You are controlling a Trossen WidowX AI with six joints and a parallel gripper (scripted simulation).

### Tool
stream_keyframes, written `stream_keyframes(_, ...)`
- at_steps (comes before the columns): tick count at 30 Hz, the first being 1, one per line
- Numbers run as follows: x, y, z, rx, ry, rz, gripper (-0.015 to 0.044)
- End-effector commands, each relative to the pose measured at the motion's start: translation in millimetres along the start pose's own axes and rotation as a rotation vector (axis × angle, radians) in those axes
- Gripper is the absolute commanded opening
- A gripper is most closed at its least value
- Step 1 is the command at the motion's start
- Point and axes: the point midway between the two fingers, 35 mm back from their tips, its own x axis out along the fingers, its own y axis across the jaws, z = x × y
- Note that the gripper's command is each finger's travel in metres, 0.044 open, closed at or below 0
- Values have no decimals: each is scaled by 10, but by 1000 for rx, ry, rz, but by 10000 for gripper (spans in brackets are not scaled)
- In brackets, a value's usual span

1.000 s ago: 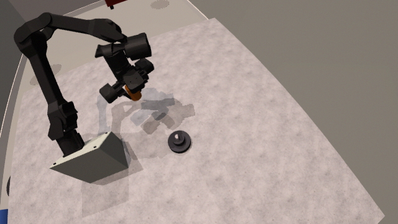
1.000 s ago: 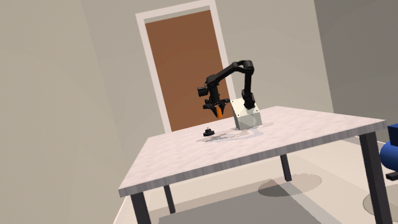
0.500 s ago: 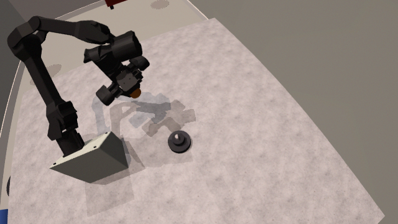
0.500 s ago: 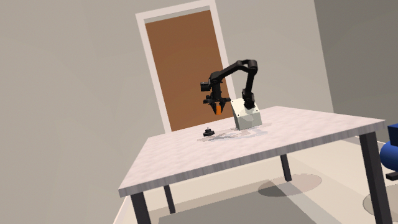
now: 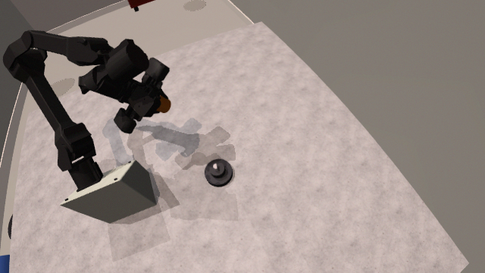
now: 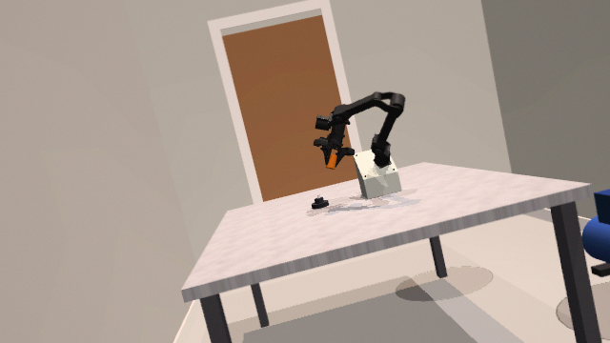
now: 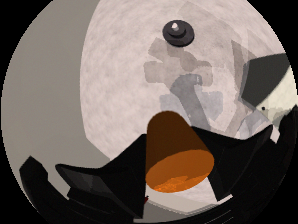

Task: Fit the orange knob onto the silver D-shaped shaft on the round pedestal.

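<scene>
The orange knob [image 5: 164,105] [image 6: 332,161] [image 7: 172,145] is held high above the table. My gripper [image 6: 333,159] [image 7: 168,134] is shut on it, with one finger on each side. In the wrist view one end of the knob faces the camera; its hole does not show. The round dark pedestal [image 5: 227,180] [image 6: 319,205] [image 7: 186,41] stands on the table, apart from the knob and lower than it. Its short silver shaft [image 5: 215,166] [image 7: 174,25] points up from the middle. The shaft's flat side is too small to make out.
The arm's pale base box [image 5: 130,201] [image 6: 382,185] [image 7: 265,80] stands on the speckled table [image 5: 322,171] [image 6: 267,238], beside the pedestal. The arm's shadows lie near the pedestal. The table's long edge runs along the right in the top view.
</scene>
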Motion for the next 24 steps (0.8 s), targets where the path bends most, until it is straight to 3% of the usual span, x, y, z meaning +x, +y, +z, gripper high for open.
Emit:
stream_keyframes(1,-101,42,23,-3,-1,100,0)
stream_keyframes(13,-326,120,103,-1,-4,347,0)
stream_keyframes(24,-430,150,130,-2,-2,458,0)
